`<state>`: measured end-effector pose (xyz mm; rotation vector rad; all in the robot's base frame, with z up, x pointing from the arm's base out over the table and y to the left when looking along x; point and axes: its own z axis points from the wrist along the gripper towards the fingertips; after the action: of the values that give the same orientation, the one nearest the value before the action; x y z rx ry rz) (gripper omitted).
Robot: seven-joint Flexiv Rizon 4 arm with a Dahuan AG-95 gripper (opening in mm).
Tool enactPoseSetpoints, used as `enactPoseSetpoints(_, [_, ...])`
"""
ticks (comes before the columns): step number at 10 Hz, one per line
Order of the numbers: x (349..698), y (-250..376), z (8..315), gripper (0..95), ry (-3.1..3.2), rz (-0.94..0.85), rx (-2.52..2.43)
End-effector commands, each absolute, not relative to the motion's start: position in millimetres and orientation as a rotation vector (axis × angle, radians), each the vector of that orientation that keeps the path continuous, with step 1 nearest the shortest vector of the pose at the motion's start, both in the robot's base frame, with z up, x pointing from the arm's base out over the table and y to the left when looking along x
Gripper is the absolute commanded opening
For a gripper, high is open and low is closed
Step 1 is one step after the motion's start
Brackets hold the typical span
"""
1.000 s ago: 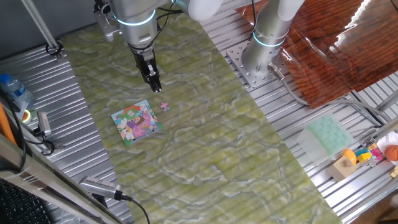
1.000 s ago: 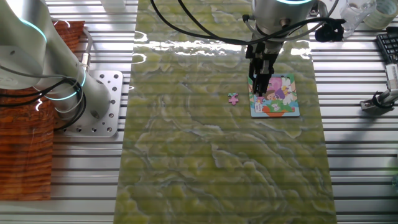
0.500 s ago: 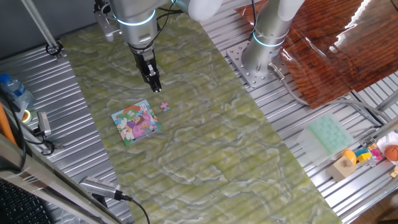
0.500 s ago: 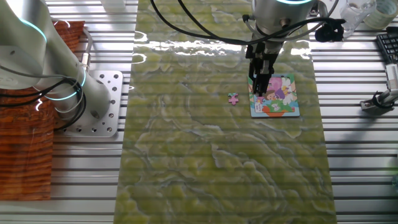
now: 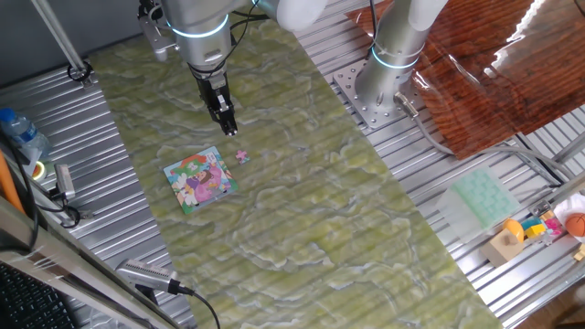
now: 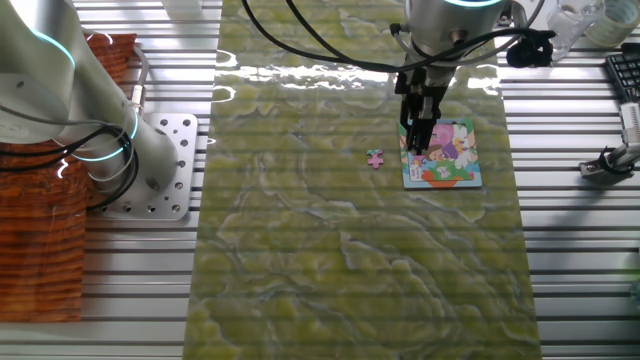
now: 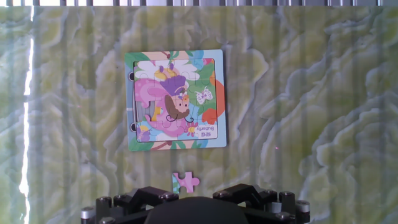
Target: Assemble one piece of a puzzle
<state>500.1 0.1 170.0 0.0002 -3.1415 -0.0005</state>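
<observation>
Hand [image 5: 230, 129] raised over the bench [image 5: 302, 228], finger spread hard to tell, holding nothing. Piece [image 7: 185, 182] flat just below it, beside the puzzle [image 7: 176, 101], not touching.

A green marbled mat [image 5: 302, 210] covers the slatted table [image 5: 119, 219] — at one edge a pale green tray [image 5: 484, 199], coloured toys [image 5: 539, 228]; opposite, a bottle [image 5: 20, 131].

Green marbled mat [image 5: 302, 210] carries puzzle [image 5: 200, 180] and piece [image 5: 241, 156].
</observation>
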Motion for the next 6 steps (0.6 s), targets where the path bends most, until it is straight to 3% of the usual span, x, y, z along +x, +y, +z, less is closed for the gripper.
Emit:
enactPoseSetpoints(1, [500.0, 0.0, 170.0, 0.0, -3.169, -0.068, 0.613])
enactPoseSetpoints(6, [499.9, -0.2, 170.1, 0.0, -3.150, -0.029, 0.698])
